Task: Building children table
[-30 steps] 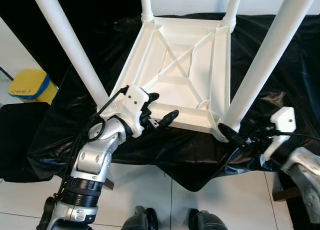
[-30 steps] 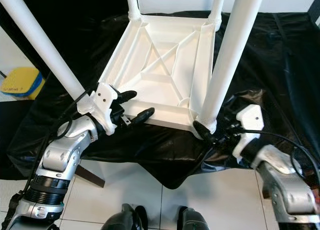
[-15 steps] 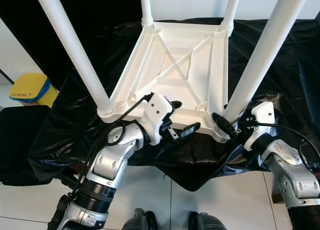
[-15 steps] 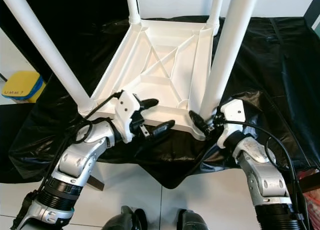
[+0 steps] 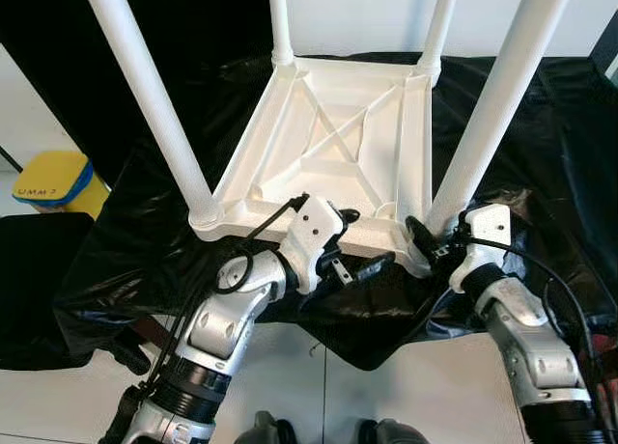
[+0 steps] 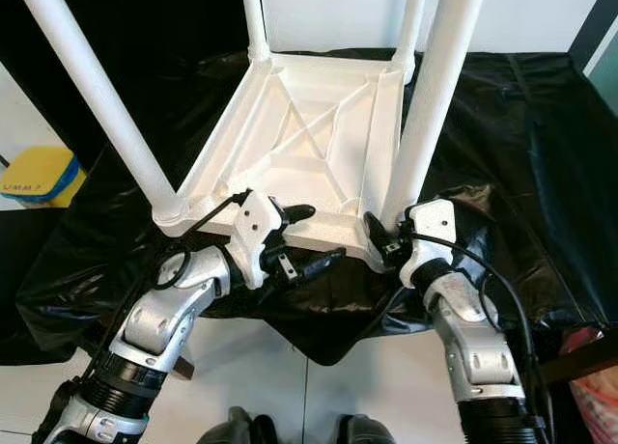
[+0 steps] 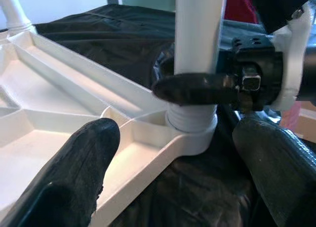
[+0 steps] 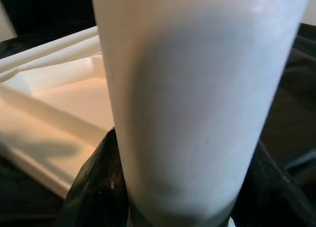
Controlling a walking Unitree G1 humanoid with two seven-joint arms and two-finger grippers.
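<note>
Table [image 5: 338, 125]: we have it upside down on the black sheet [image 5: 541, 125], legs up for fitting.
Near right leg [image 5: 488, 116]: our right gripper [image 5: 425, 243] clamps its base, seating it.
Left gripper [image 5: 362, 261]: fingers apart astride the near rim, holding nothing.

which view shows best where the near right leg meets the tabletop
The left wrist view: the leg seats in its collar at the tabletop corner, the right gripper clamped just above. Eye views show it small; the right wrist view shows the leg's side.
</note>
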